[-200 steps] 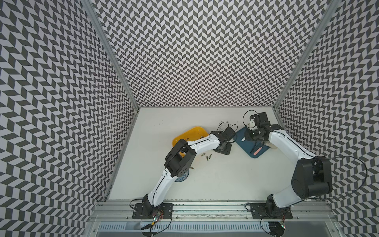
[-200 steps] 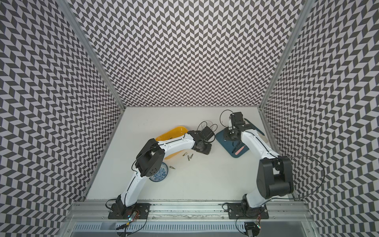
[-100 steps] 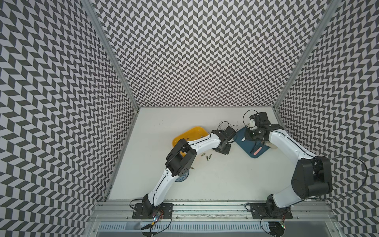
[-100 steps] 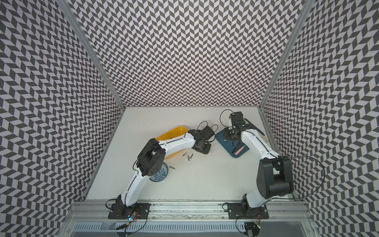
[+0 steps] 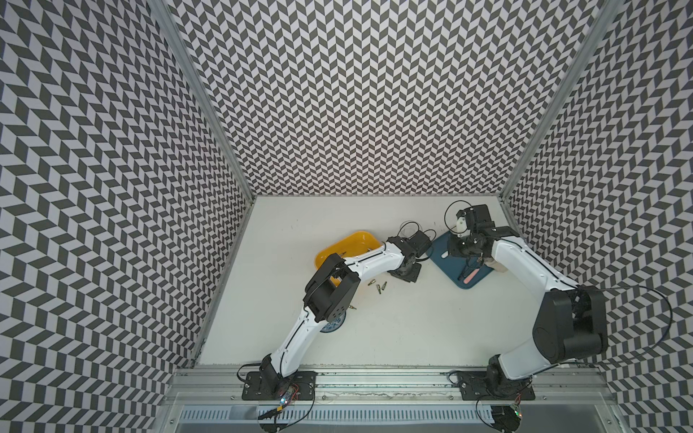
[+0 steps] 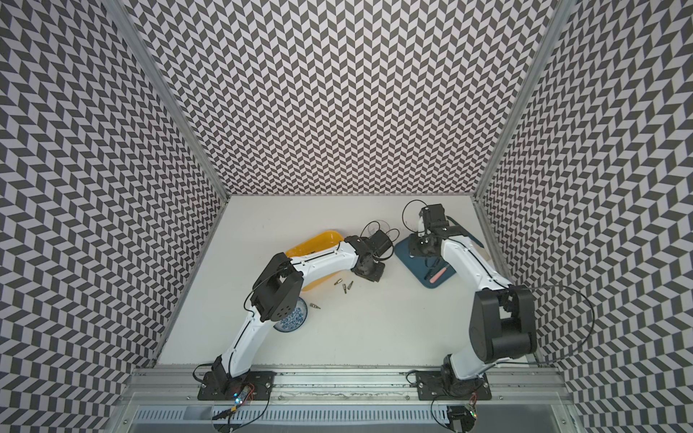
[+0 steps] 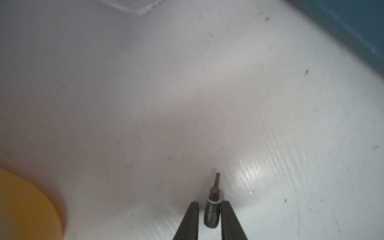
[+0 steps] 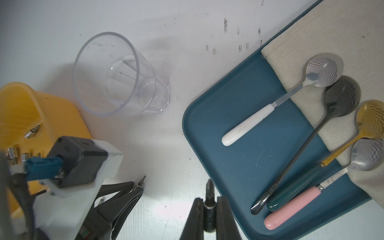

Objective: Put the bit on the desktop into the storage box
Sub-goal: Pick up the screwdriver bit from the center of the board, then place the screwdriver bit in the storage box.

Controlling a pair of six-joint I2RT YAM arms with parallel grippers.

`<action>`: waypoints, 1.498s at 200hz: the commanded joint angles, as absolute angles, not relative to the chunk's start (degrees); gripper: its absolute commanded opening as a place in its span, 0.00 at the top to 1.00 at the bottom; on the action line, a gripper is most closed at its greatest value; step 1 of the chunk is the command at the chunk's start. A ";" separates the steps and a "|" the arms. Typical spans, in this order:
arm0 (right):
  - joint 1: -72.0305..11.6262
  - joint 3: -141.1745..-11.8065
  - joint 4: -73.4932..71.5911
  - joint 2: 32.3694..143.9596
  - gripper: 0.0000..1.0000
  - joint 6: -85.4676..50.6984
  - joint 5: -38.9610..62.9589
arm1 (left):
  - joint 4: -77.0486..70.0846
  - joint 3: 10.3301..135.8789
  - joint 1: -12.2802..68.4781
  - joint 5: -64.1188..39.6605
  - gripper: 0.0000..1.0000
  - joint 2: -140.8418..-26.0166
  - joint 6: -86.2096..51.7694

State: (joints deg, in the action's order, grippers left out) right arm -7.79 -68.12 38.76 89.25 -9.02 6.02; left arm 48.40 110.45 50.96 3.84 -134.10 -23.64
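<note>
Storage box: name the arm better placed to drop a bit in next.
Left, likely. The left end effector sits near the storage box with a thin-tipped bit between nearly shut jaws. The right end effector grips a broad-tipped bit but hangs by the blue tray.

The storage box (image 6: 318,240) is a shallow yellow tub with rounded corners, sitting flat on the white, faintly scuffed surface (image 5: 412,318). Several silvery bits (image 8: 32,131) lie on its floor. Just outside one long side of the box, a cluster of three small bits (image 6: 344,286) lies flat on the surface. A fourth bit (image 6: 317,306) lies alone off the box's corner. Farther from the box, a thin-tipped bit (image 7: 212,214) with a dark base and a white ring rests on the surface between the left end effector's (image 7: 209,204) fingers, touching one and a sliver apart from the other. Farther still from the box, a broad-tipped bit (image 8: 208,191) is clamped in the right end effector (image 8: 209,199).
</note>
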 commanded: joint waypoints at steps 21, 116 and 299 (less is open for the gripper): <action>-7.49 -69.35 38.14 87.46 1.00 -8.40 7.05 | 50.88 113.07 51.16 3.92 0.89 -137.28 -22.85; -9.10 -69.87 37.27 88.15 1.00 -8.78 9.32 | 51.67 105.93 48.02 3.87 1.00 -124.45 -24.21; -30.45 -87.78 36.38 102.28 1.00 -16.37 13.46 | 44.45 83.53 30.07 1.54 1.00 -112.06 -19.30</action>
State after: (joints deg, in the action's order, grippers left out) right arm -29.41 -85.95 37.71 100.82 -15.07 12.67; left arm 48.25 84.58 30.96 2.28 -111.02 -20.82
